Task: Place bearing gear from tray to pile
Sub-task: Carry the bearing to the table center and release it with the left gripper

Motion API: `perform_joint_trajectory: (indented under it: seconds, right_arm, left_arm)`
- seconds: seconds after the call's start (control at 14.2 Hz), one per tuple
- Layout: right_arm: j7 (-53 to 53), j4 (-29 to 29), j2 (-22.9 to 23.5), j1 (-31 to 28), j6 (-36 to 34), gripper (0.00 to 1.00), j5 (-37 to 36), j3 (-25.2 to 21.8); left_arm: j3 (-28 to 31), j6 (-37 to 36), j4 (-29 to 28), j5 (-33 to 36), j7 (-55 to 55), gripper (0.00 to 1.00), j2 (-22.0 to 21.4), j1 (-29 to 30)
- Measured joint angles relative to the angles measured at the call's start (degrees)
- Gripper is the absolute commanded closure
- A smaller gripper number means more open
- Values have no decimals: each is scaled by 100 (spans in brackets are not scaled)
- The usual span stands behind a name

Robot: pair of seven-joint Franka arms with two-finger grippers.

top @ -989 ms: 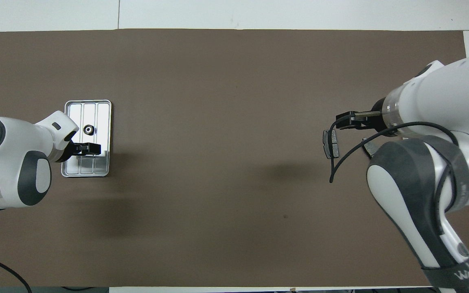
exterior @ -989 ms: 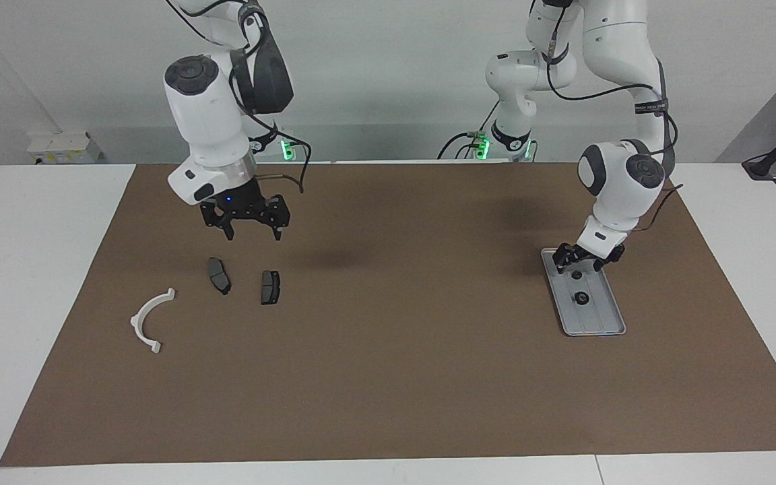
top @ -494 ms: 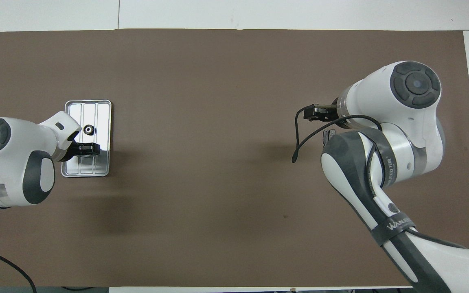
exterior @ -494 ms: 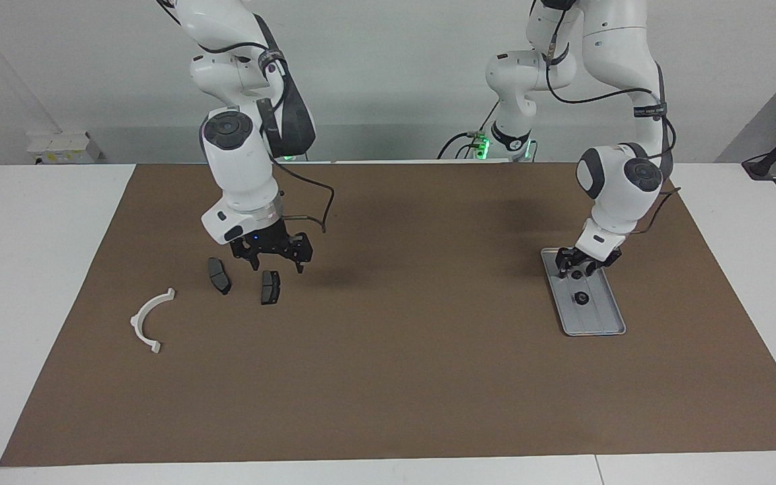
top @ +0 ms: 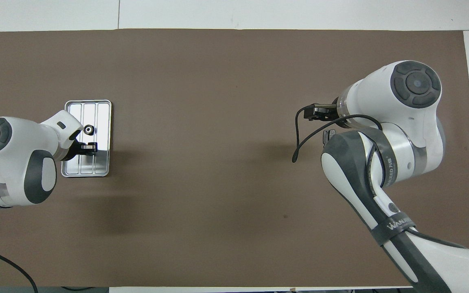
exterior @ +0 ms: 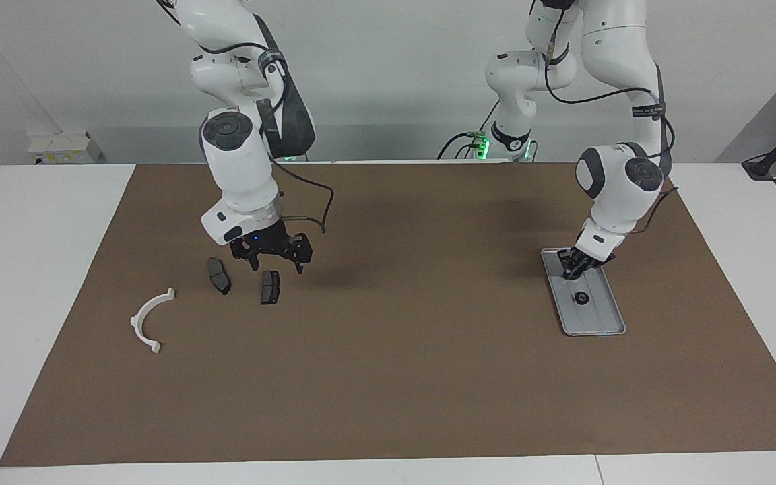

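Your left gripper (exterior: 573, 268) has its fingers together, low in the tray (exterior: 616, 329); if they pinch anything, you cannot tell. One bearing gear (exterior: 581, 298) lies on the tray floor, just farther from the robots. It is probably small, hard, light and slippery: grip it across the outer rim. The right gripper (exterior: 273, 261) waits, fingers apart, over the pile (exterior: 219, 276).

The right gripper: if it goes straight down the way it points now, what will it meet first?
Probably a dark brake pad. The right gripper, open, hangs pointing down well above it, by the pad's end nearer the robots. Depth is unclear, so it may instead meet the brown mat beside that pad.
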Motion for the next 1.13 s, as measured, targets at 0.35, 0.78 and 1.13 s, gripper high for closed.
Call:
perform_joint_trajectory:
  seconds: [0.35,0.78,1.13]
  right_arm:
    - [1,0,0,-2,0,0,0,-9]
    - [1,6,0,-8,0,0,0,-21]
    - [1,9,0,-8,0,0,0,-21]
  left_arm:
    - [-71,-1952,1886,-288,-2160,100,-88,-824]
    - [-133,-655,1208,859,-6635,100,80,-3503]
    - [-74,-207,1071,1075,-7254,100,703,-3771]
